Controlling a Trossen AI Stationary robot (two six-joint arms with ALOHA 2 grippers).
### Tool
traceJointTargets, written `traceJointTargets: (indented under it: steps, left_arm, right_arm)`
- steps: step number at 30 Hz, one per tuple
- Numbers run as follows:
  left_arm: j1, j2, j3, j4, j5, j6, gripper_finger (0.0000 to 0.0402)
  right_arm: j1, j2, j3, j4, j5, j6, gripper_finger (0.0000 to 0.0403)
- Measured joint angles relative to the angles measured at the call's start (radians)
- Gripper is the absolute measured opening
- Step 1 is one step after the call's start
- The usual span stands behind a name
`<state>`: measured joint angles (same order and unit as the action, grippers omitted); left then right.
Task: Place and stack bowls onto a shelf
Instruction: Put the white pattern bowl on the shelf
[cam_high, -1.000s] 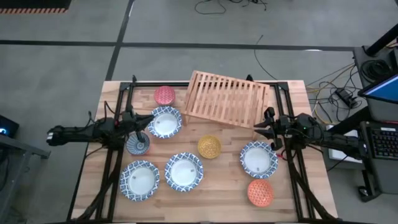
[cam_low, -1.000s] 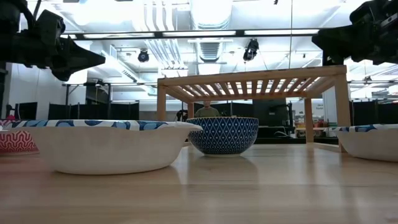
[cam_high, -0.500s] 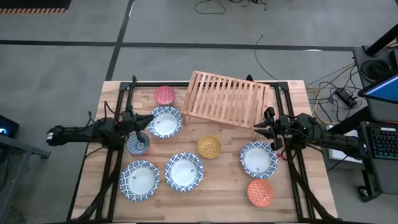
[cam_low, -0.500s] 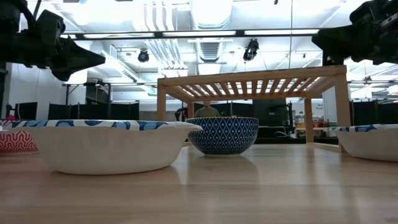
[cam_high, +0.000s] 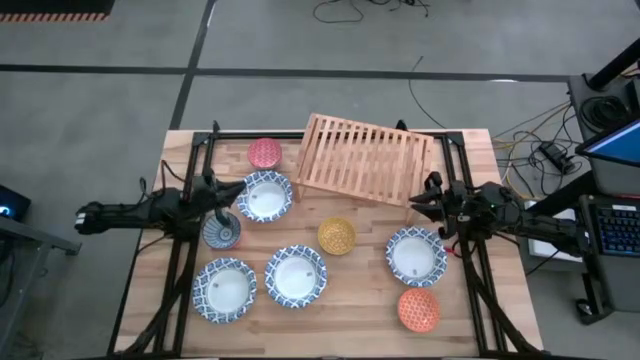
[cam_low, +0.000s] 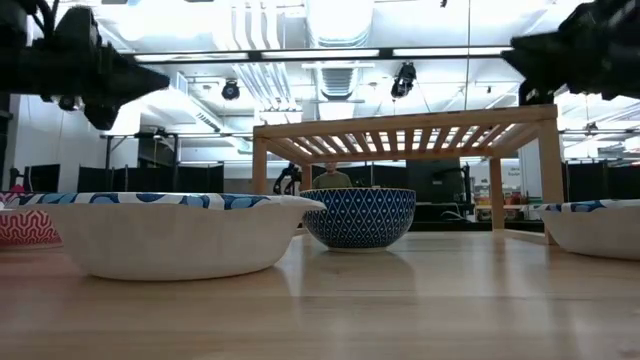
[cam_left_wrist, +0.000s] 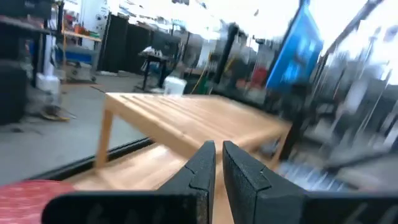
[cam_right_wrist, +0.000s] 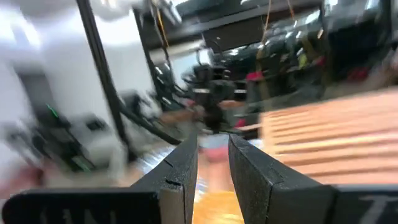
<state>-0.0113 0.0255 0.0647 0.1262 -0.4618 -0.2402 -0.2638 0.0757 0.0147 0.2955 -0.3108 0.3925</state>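
Both arms just started to move; wrist views blur. Left gripper (cam_high: 237, 190) nearly closed, empty, over left rim of large blue-and-white bowl. Right gripper (cam_high: 419, 197) slightly open, empty, beside light wooden slat shelf (cam_high: 362, 158). Shelf bare, all bowls on table (cam_high: 360, 300); stacking not begun.

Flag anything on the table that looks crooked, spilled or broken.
Only the shelf stands out: it sits askew, turned at an angle to the table's edges. It is empty; all eight bowls stand upright on the table, unstacked. Nothing looks spilled or broken.
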Motion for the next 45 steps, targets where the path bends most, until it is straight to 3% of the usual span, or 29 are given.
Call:
traceJointTargets:
  steps: [6,12,19,24,30,40,45]
  left_arm:
    - [0.0,0.0,0.0,0.218,0.0,-0.074,0.0013]
    - [0.0,0.0,0.0,0.323,0.0,-0.025,0.0013]
    - [0.001,0.0,0.0,0.324,0.0,-0.027,0.0013]
    - [0.001,0.0,0.0,0.333,-0.01,0.019,0.0013]
    - [0.001,0.0,0.0,0.364,-0.01,0.021,0.0013]
    - [0.002,0.0,0.0,0.362,-0.009,0.043,0.0013]
    - [0.002,0.0,0.0,0.371,-0.009,0.108,0.0013]
  right_arm:
    - [0.0,0.0,0.0,0.079,-0.063,0.221,0.0082]
    - [-0.001,0.0,0.064,0.088,-0.115,0.158,0.0082]
    - [-0.002,0.033,0.362,-0.265,-0.052,0.039,0.0082]
    - [-0.002,0.142,0.56,-0.46,-0.06,0.019,0.0082]
    - [0.004,0.318,0.702,-0.663,-0.062,0.079,0.0082]
    - [0.1,0.573,0.953,-0.771,-0.054,0.03,0.0082]
    - [0.177,0.724,1.151,-1.022,0.091,0.042,0.0082]
